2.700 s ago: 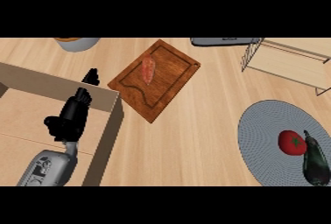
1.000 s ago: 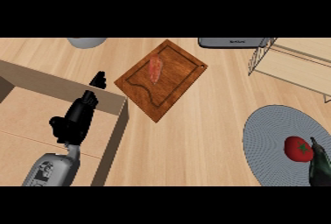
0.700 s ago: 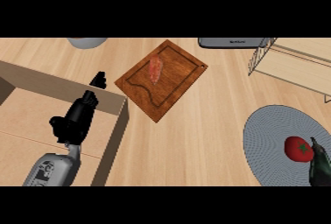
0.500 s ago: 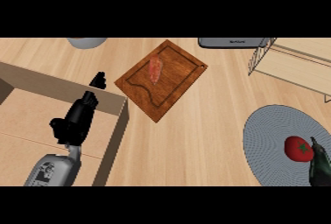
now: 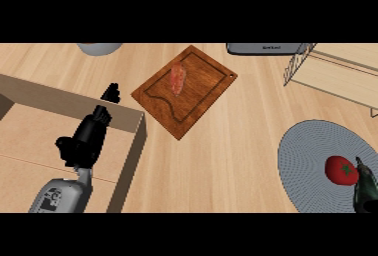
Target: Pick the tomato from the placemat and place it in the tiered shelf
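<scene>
A red tomato [image 5: 342,170] with a green stem lies on the round grey placemat [image 5: 310,167] at the lower right. An eggplant shows only partly at the right edge, lying by the tomato's right side. The tiered shelf [image 5: 336,75], wire-framed with pale wooden boards, stands at the upper right. My left hand [image 5: 87,142] rests open at the lower left, fingers pointing up over a wooden box edge.
A brown cutting board [image 5: 186,89] with a reddish piece of meat [image 5: 177,78] lies in the upper middle. A grey bowl [image 5: 99,47] sits at the top left, a dark appliance [image 5: 266,48] at the top. A wooden box wall [image 5: 136,150] stands left.
The eggplant has stayed beside the tomato over the last second. Compared with 2.7 s ago the view has shifted, and the tomato stays on the placemat.
</scene>
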Action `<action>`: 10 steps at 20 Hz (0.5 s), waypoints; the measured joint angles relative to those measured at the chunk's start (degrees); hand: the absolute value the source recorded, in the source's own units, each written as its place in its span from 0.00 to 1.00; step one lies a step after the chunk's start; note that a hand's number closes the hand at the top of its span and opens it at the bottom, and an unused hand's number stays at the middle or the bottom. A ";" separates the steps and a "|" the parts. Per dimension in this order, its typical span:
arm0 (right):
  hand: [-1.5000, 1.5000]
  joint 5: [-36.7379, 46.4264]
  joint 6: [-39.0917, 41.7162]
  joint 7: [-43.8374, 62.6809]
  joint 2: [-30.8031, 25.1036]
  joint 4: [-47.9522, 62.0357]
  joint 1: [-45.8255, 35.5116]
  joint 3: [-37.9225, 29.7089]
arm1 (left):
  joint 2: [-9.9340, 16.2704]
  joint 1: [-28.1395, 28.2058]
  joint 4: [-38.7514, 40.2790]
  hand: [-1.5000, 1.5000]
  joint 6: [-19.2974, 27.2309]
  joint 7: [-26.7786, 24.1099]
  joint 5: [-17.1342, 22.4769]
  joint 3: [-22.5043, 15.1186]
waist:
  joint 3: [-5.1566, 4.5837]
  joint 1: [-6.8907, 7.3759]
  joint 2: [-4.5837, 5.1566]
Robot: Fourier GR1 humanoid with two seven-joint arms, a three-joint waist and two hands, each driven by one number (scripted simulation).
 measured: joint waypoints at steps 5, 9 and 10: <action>0.00 3.29 0.81 -0.11 3.46 1.03 -0.62 1.05 | -0.29 0.39 -0.92 0.50 0.01 1.02 -0.68 -0.16 | -0.03 0.02 0.03; 0.00 5.14 2.05 1.17 5.42 1.15 -1.57 1.31 | -0.48 0.45 -0.94 0.50 -0.18 1.28 -0.87 0.06 | 0.01 0.00 -0.02; 0.00 5.50 2.40 0.64 5.82 1.60 -1.43 0.97 | -0.47 0.48 -0.93 0.50 -0.36 1.22 -0.83 0.16 | -0.02 -0.03 -0.01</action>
